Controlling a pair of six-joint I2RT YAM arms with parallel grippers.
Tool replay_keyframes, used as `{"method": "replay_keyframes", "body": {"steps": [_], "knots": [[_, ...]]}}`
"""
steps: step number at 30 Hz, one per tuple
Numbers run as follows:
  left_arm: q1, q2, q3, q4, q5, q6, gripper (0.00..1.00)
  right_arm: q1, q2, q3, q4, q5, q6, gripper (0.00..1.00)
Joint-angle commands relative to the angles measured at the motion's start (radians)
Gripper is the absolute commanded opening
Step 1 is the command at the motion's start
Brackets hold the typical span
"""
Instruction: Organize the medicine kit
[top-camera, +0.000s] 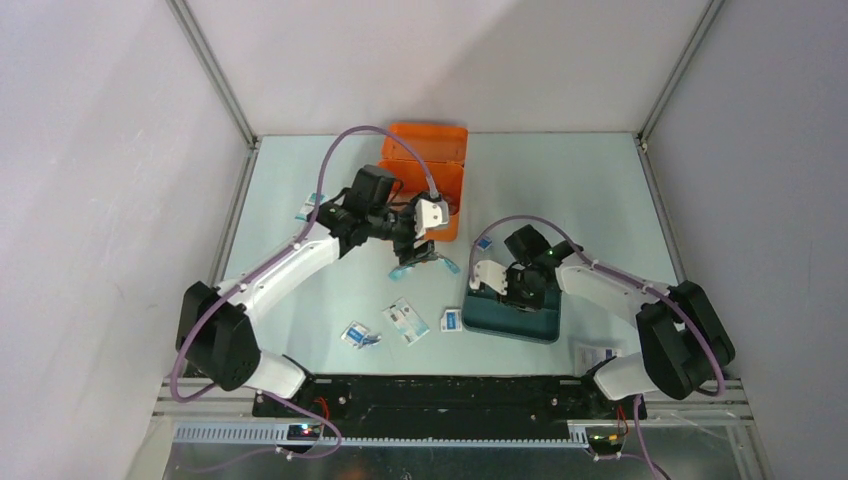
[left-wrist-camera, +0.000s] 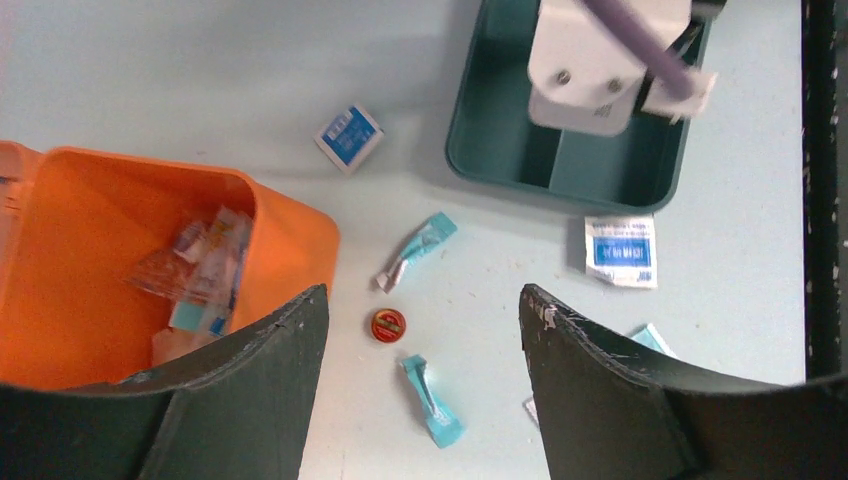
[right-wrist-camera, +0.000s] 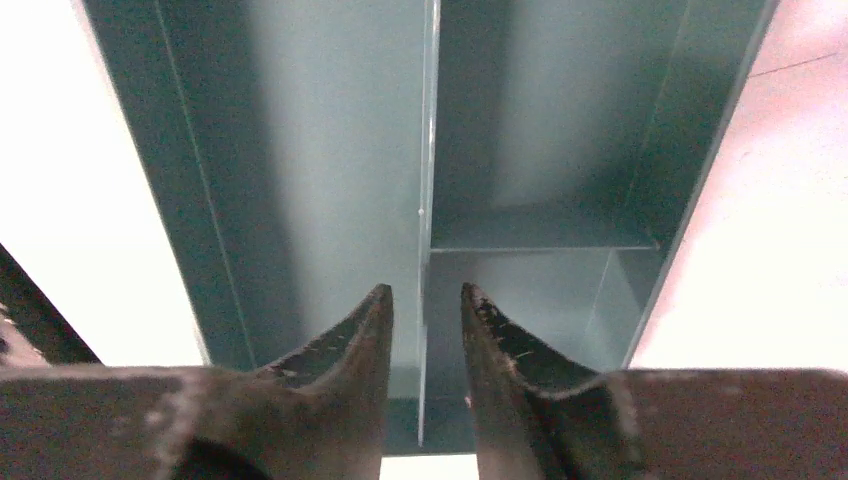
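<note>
We find the medicine kit at the far side of the counter, lid thrown open, and a heap of packets lies in its orange base. The left hand hovers just in front of the kit, fingers spread wide, nothing between them. Below it on the counter we pick out a teal tube, a small red cap and a teal sachet, all close together.

A little blue-and-white box lies between the kit and the dark teal tray. There's also a white sachet with a blue label just beside that tray.

Over on the right now: the right hand points down into the tray, its fingers parted only a crack. The tray's divider wall shows in the gap, and we cannot tell whether the fingers touch it. A few loose flat packs lie scattered on the counter nearer the arms' bases.
</note>
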Motion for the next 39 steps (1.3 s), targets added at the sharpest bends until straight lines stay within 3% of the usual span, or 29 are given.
{"method": "replay_keyframes", "body": {"steps": [1,2,4,8,13,15,17,19,21,25,32,39], "knots": [[-0.007,-0.032,-0.055,-0.001,-0.041,0.101,0.75,-0.011,-0.037,-0.015,0.014,0.026,-0.083,0.47],[-0.007,-0.034,-0.064,0.0,-0.054,0.111,0.75,-0.019,-0.057,-0.013,0.017,-0.003,-0.081,0.55],[-0.008,-0.037,-0.1,0.0,-0.066,0.138,0.75,-0.048,-0.135,0.007,0.008,-0.036,-0.073,0.6],[-0.015,-0.017,-0.091,0.001,-0.032,0.142,0.7,-0.12,-0.275,0.11,-0.094,-0.107,-0.023,0.62],[-0.129,0.064,-0.034,0.001,-0.037,0.134,0.61,-0.281,-0.418,0.163,-0.145,-0.162,0.069,0.62],[-0.189,0.115,-0.005,0.002,-0.067,0.142,0.57,-0.366,-0.459,0.166,-0.095,-0.147,0.176,0.61],[-0.248,0.174,0.029,0.002,-0.103,0.143,0.53,-0.464,-0.483,0.178,-0.034,-0.139,0.42,0.61],[-0.294,0.24,0.078,0.004,-0.132,0.12,0.47,-0.585,-0.487,0.193,-0.024,-0.213,0.556,0.61],[-0.328,0.308,0.134,0.006,-0.143,0.071,0.43,-0.731,-0.491,0.195,-0.03,-0.308,0.659,0.61],[-0.38,0.427,0.216,0.019,-0.148,-0.014,0.43,-0.862,-0.504,0.171,0.005,-0.443,0.749,0.61],[-0.438,0.549,0.29,0.034,-0.206,-0.074,0.45,-0.903,-0.52,0.152,0.03,-0.469,0.757,0.6],[-0.447,0.631,0.335,0.037,-0.198,-0.082,0.33,-0.905,-0.51,0.149,0.044,-0.49,0.764,0.6]]}}
